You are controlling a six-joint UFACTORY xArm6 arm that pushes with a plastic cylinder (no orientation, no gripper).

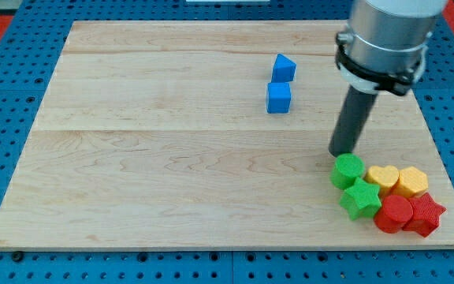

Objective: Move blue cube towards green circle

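Note:
The blue cube (pixel 278 98) sits on the wooden board (pixel 172 158) right of centre, toward the view's top. A second blue block (pixel 284 68), wedge-like, lies just above it. The green circle (pixel 347 170) lies at the view's lower right, at the left end of a cluster of blocks. My tip (pixel 340 152) stands just above the green circle's upper left edge, very close to it, and well to the right of and below the blue cube.
Beside the green circle lie a green star (pixel 360 199), a yellow heart (pixel 382 178), a yellow block (pixel 412 181), a red round block (pixel 394 213) and a red star (pixel 425 214). The board's right edge (pixel 448 181) is close by.

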